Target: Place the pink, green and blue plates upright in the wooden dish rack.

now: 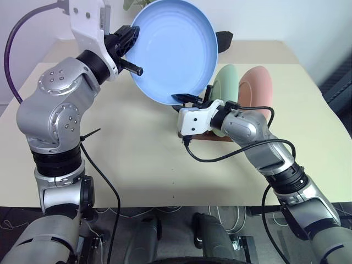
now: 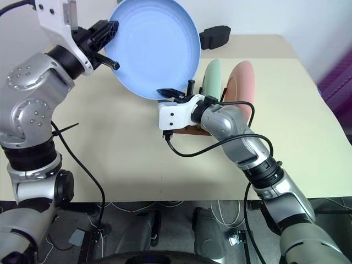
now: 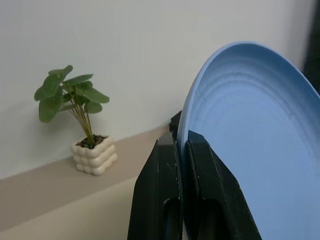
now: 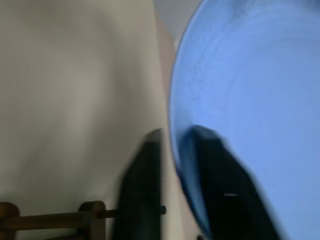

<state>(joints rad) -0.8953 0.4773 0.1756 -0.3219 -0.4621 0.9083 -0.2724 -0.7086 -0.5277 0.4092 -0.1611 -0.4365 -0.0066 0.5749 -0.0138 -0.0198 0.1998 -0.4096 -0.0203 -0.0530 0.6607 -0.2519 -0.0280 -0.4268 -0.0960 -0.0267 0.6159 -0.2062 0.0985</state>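
Note:
The blue plate (image 1: 173, 49) hangs tilted on edge above the table, its hollow side facing me. My left gripper (image 1: 132, 47) is shut on its left rim; the left wrist view shows the rim pinched between its black fingers (image 3: 162, 195). At the plate's lower rim my right gripper (image 1: 184, 99) is closing on the plate, one finger on each face in the right wrist view (image 4: 172, 135). The green plate (image 1: 225, 82) and the pink plate (image 1: 256, 85) stand upright side by side in the wooden dish rack (image 2: 187, 130), just behind my right forearm, which hides most of the rack.
A black block (image 2: 214, 36) sits at the far edge of the beige table (image 1: 137, 154), behind the blue plate. A small potted plant (image 3: 82, 130) stands on a ledge by the wall. A black cable loops from my right wrist over the table.

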